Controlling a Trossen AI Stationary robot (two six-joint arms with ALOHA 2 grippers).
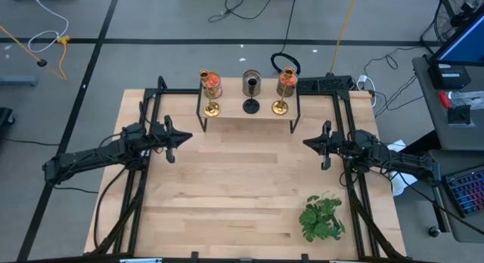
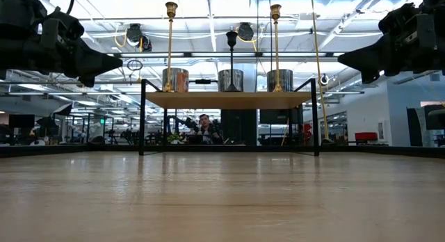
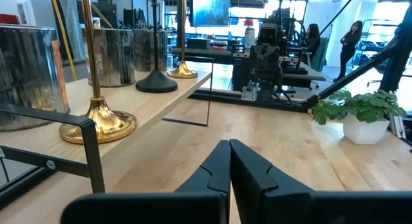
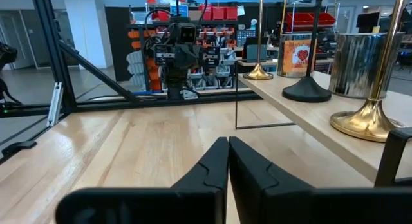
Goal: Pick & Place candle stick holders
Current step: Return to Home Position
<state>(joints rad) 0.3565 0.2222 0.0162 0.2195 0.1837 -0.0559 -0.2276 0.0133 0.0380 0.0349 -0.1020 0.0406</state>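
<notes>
Three candle stick holders stand by their round bases on a small raised wooden shelf at the table's far side: a gold one at the left, a black one in the middle, a gold one at the right. They also show in the left wrist view, gold and black. My left gripper hovers shut and empty over the table's left part. My right gripper hovers shut and empty over the right part. Both point inward at each other.
Three metal cans stand behind the holders on the shelf. A leafy green plant in a white pot sits at the near right. Black frame rails run along both table sides. People show in the room beyond.
</notes>
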